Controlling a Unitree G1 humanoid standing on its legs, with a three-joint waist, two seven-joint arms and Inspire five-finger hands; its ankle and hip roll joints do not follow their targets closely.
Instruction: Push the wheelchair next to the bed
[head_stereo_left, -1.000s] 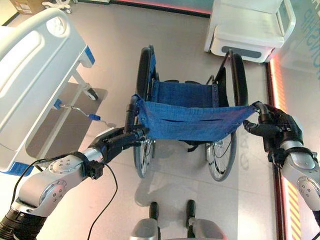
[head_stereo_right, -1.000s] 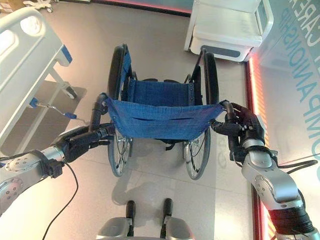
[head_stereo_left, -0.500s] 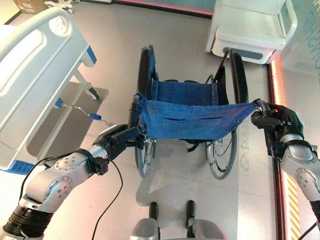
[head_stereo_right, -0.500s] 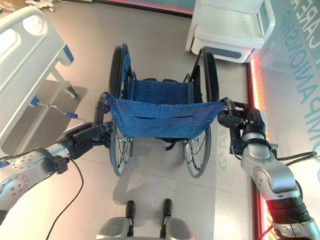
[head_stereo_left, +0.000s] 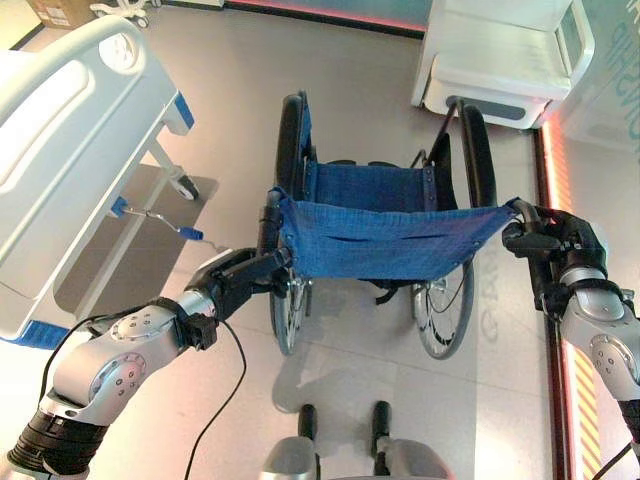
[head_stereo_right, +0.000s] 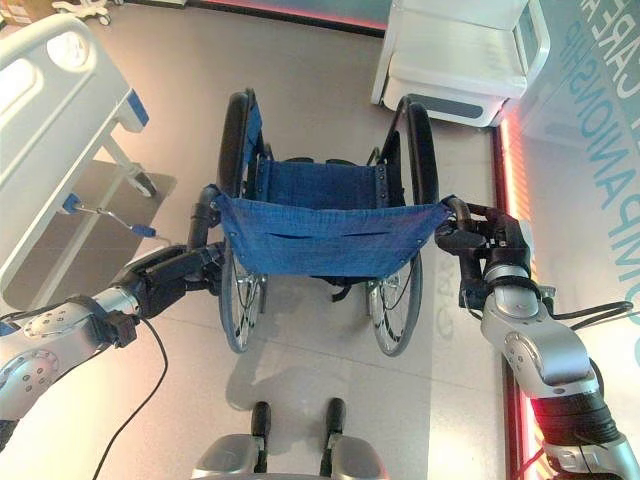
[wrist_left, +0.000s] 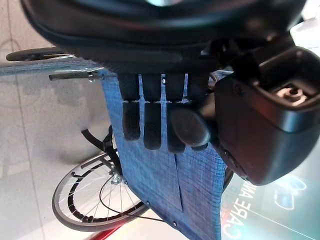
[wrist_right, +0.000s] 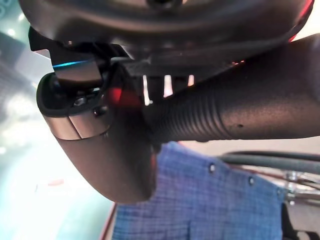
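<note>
Floor: smooth, pale and bare, so I judge the wheels should roll freely on it.
Bed: white, at the far left of the scene, its foot end nearest the robot; a small crank handle sticks out from its frame toward the wheelchair.
White unit: a pale cabinet-like piece at the far right, beyond the wheelchair.
Wheelchair: centre of the scene, facing away from the robot, to the right of the bed and well apart from it; blue cloth seat and backrest, two big spoked wheels.
Handling: likely fairly heavy but easy to roll; the frame is stiff, while the blue backrest is soft cloth that would give under a push, so the two rear push handles look like the places to hold.
Left hand: at the wheelchair's left push handle; in the left wrist view its fingers are curled shut, with no handle inside them and the blue cloth behind them.
Right hand: at the right rear corner, closed around the ribbed right push handle.
Judgement: steering left toward the bed will probably need uneven pushing on the two handles.
</note>
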